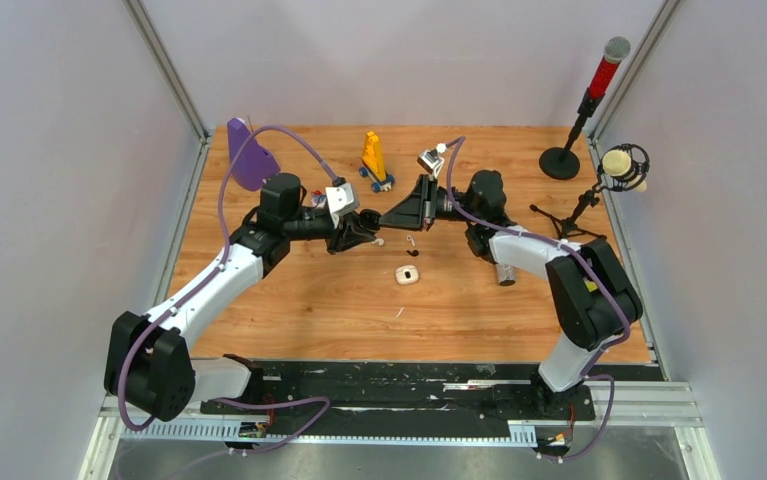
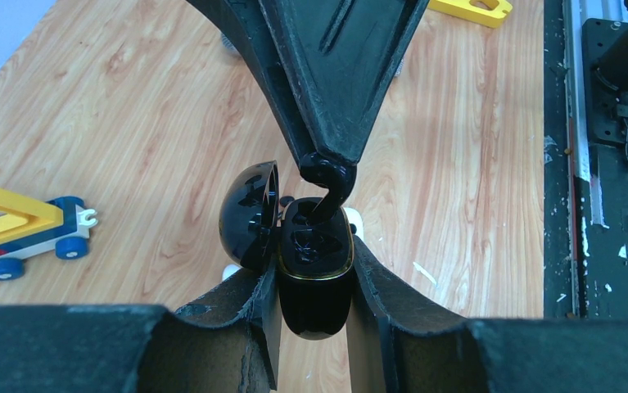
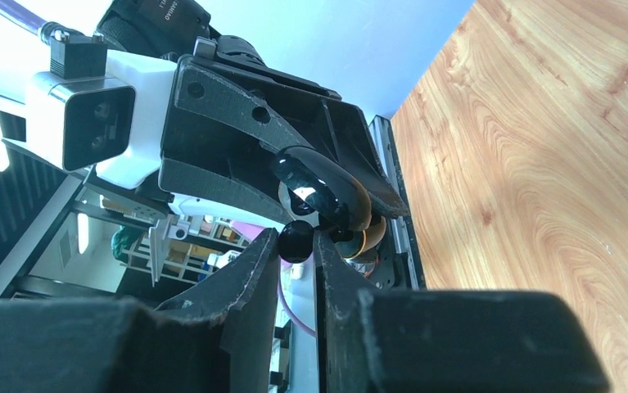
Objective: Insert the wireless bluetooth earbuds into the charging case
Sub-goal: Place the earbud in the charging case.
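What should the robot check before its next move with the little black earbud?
1. The lid of the black case is open: ok.
2. The left gripper clamps the case: ok.
3. The right gripper pinches the black earbud: ok.
4. Earbud tip inside the case's opening: ok.
5. Earbud seated all the way: not ok, it sticks out.
6. Lined up with its socket: cannot tell.

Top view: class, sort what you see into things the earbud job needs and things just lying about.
Job: black case in left gripper; black earbud in right gripper; white case.
Lying about: yellow toy; purple shape; red microphone; cream microphone.
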